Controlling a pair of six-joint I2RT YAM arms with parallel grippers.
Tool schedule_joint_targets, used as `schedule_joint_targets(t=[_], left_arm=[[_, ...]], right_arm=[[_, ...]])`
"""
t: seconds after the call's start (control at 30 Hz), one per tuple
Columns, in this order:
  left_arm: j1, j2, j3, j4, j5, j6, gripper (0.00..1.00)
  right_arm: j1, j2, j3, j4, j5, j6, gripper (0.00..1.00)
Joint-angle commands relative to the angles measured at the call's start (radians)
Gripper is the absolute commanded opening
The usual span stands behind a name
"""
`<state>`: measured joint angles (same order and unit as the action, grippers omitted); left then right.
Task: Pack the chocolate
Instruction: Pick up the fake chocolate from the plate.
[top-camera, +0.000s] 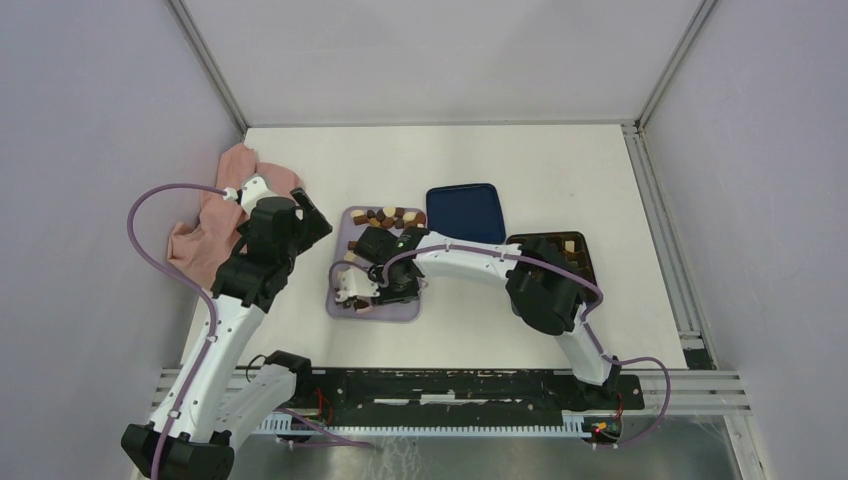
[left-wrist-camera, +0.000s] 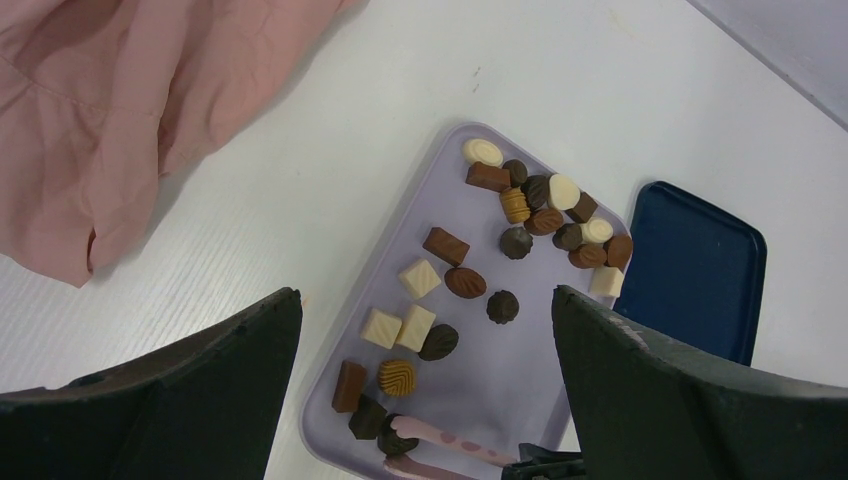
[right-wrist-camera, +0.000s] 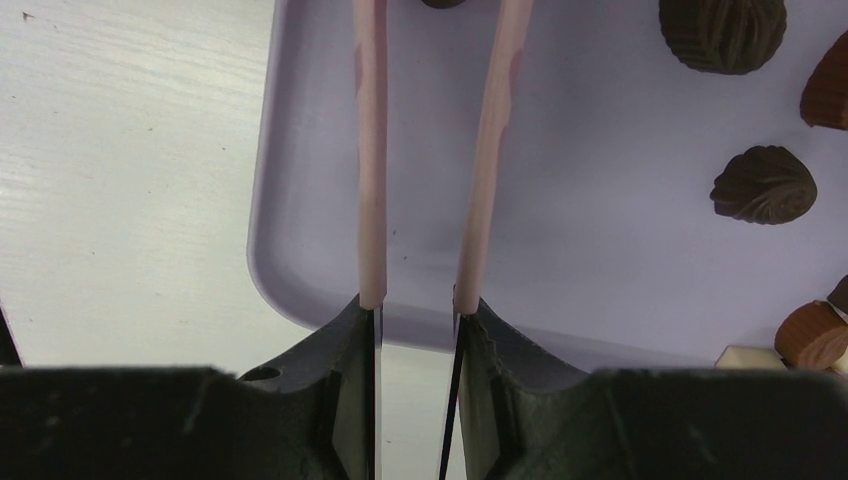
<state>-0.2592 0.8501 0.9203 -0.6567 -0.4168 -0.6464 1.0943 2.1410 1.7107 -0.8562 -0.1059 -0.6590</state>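
Several pieces of chocolate (left-wrist-camera: 545, 205) in dark brown, mid brown and cream lie on the lilac tray (left-wrist-camera: 560, 350), clustered at its far end and loose near its close end. My right gripper (right-wrist-camera: 418, 305) is over the tray's near edge, shut on pink tongs (right-wrist-camera: 372, 150) whose two arms stand apart. The tongs (left-wrist-camera: 470, 445) reach a dark chocolate piece (left-wrist-camera: 392, 440) near the tray's corner. My left gripper (left-wrist-camera: 425, 300) hovers wide open above the table left of the tray, holding nothing. From above, the right gripper (top-camera: 395, 288) is at the tray's (top-camera: 400, 312) near end.
A dark blue lid (top-camera: 465, 212) lies right of the tray. The dark box with brown compartments (top-camera: 560, 250) sits further right, partly hidden by my right arm. A pink cloth (top-camera: 215, 220) is bunched at the table's left edge, behind my left gripper (top-camera: 310, 225).
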Motion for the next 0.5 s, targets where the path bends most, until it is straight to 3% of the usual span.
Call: schedule_joint_targets(t=[0.0, 0.47], left_arm=[[0.004, -0.01, 0.002, 0.012, -0.004, -0.022, 1.0], [0.005, 0.001, -0.024, 0.042, 0.044, -0.049, 1.0]], right_arm=[[-0.029, -0.047, 0.019, 0.006, 0.021, 0.002, 0.28], [-0.131, -0.162, -0.137, 0.075, -0.034, 0.004, 0.26]])
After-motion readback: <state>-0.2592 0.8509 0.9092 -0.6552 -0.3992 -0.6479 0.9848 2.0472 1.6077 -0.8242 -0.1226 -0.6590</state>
